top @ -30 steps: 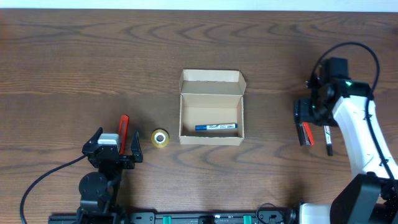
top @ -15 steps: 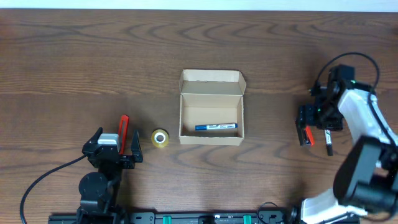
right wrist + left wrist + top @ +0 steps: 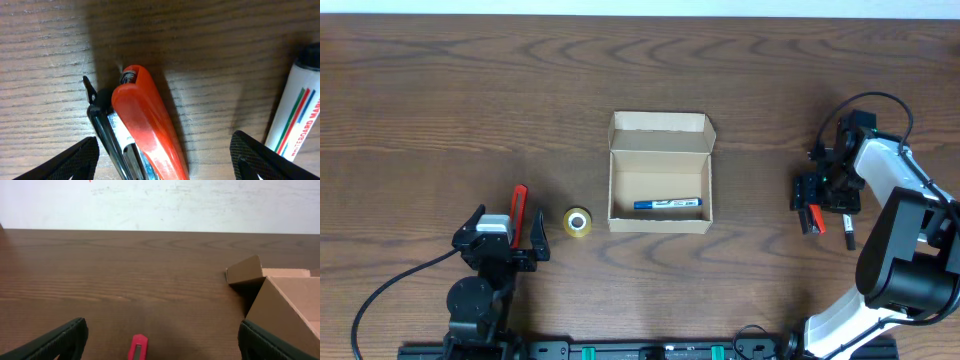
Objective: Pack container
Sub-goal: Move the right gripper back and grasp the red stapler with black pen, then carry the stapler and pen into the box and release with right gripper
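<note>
**Packing barely begun: one item in, four still out**

Container (image 3: pixel 660 185) in mid-worktop (image 3: pixel 420 100), flap lid up. Well to the left of the right end effector (image 3: pixel 825 195), ahead and to the right of the left end effector (image 3: pixel 505 240). Inside, only a blue pen (image 3: pixel 668 204) against the near wall.

Right end effector spread wide, straddling a red stapler (image 3: pixel 150 130) with a clear gap only on the right. Nothing gripped. Whiteboard marker (image 3: pixel 295 120) just to its right, apart from the stapler.

Left end effector fully open and empty. Red box cutter (image 3: pixel 137 347) just ahead of it, between the fingers' line. Tape roll (image 3: pixel 577 222) close on its right, toward the container.

Judged left to do: stapler, marker, tape roll and red box cutter into the box, then probably closing the flap. Stapler likely first.
</note>
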{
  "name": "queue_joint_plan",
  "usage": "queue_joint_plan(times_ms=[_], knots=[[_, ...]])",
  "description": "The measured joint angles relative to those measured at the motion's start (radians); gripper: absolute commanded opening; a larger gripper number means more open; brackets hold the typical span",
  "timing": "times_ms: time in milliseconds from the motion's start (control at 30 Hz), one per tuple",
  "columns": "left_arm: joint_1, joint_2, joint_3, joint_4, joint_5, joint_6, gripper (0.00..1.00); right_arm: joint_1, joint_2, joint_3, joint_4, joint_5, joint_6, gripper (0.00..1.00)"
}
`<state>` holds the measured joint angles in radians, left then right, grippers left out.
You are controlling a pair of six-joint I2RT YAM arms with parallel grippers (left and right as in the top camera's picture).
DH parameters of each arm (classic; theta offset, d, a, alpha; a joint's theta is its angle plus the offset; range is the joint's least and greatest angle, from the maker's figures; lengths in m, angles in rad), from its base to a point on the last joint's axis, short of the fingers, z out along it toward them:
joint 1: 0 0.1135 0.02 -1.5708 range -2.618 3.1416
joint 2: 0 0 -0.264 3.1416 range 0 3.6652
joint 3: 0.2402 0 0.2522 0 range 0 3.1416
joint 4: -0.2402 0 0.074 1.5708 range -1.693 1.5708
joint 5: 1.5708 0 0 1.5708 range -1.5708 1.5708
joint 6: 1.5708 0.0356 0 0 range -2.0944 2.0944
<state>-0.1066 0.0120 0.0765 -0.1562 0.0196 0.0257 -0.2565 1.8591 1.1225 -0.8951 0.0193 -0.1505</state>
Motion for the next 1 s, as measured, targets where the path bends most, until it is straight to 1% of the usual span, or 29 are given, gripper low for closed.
queue_joint_plan(times_ms=[200,333,400,467,533,633,733,833,900,1000], knots=[[0.000,0.000,0.000,0.000,0.000,0.000,0.95,0.000,0.000,-0.013,0.000,0.011,0.000,0.76],[0.000,0.000,0.000,0.000,0.000,0.000,0.95,0.000,0.000,-0.014,0.000,0.015,0.000,0.73],[0.000,0.000,0.000,0.000,0.000,0.000,0.95,0.000,0.000,-0.016,0.001,0.015,-0.003,0.64],[0.000,0.000,0.000,0.000,0.000,0.000,0.95,0.000,0.000,-0.021,0.004,0.016,0.002,0.58],[0.000,0.000,0.000,0.000,0.000,0.000,0.95,0.000,0.000,-0.030,0.010,0.017,0.007,0.48],[0.000,0.000,0.000,0.000,0.000,0.000,0.95,0.001,-0.002,-0.037,0.018,0.010,0.016,0.41],[0.000,0.000,0.000,0.000,0.000,0.000,0.95,0.001,-0.008,-0.042,0.028,0.010,0.024,0.28],[0.000,0.000,0.000,0.000,0.000,0.000,0.95,0.001,-0.015,-0.049,0.034,0.013,0.031,0.09],[0.000,0.000,0.000,0.000,0.000,0.000,0.95,0.000,-0.019,-0.051,0.035,0.016,0.039,0.01],[0.000,0.000,0.000,0.001,0.000,0.000,0.95,0.000,-0.023,-0.052,0.039,0.009,0.039,0.01]])
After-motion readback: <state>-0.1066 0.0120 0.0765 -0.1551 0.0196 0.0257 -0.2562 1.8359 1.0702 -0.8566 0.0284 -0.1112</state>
